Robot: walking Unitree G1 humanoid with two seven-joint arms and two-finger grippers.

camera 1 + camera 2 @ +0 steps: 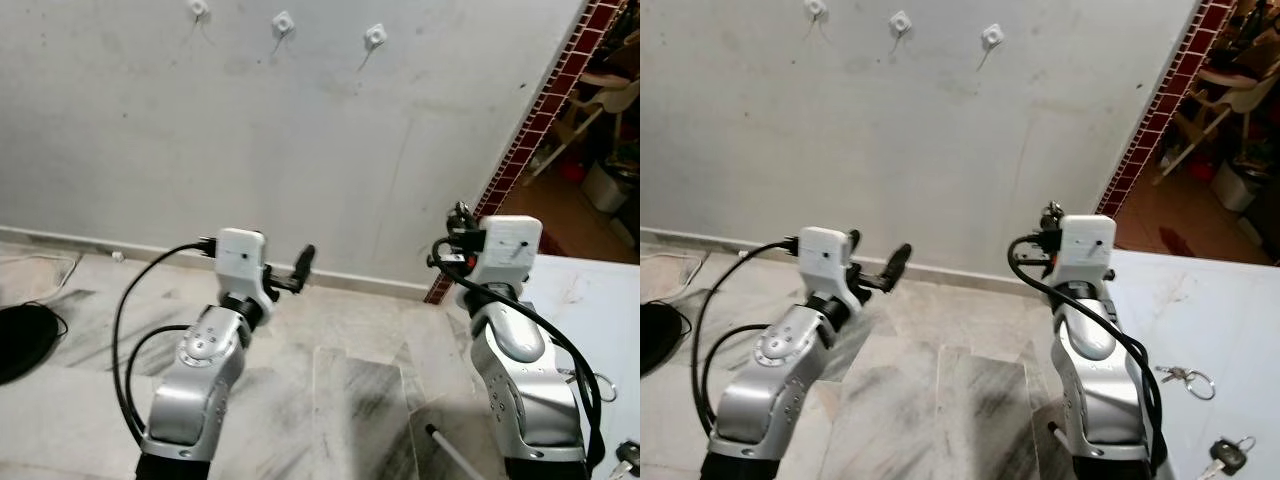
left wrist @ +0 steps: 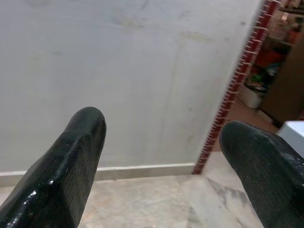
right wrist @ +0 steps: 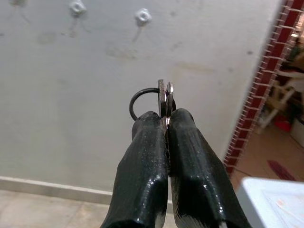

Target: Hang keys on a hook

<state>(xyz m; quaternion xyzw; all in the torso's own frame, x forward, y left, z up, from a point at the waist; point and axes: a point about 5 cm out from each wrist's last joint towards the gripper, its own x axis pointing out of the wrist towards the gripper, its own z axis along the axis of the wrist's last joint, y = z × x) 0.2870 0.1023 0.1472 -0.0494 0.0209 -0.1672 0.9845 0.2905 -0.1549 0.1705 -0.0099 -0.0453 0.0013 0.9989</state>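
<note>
**Mia:** Right wrist view shows the right claw (image 3: pixel 167 124) squeezed tight on the keys (image 3: pixel 165 97). A dark ring (image 3: pixel 140 100) sticks out beside them. Where is it pointing?

**Ben:** At the pale wall (image 1: pixel 300 150). Three white hooks (image 1: pixel 283 22) sit in a row high up there, well above both arms. The keys are not on any hook yet.

**Mia:** And the left claw (image 2: pixel 161 156)?

**Ben:** Its two black fingers (image 2: pixel 71 161) are spread wide apart with nothing between them. It points at the same wall, low down near the floor (image 1: pixel 340 390).

**Mia:** Anything else?

**Ben:** A white surface (image 1: pixel 1200 310) stands by the robot's right arm. Near its front edge lie a key ring (image 1: pixel 1188 379) and a black-headed key (image 1: pixel 1226 456), a little apart. A red brick strip (image 1: pixel 1160 110) runs down the end of the wall.
</note>
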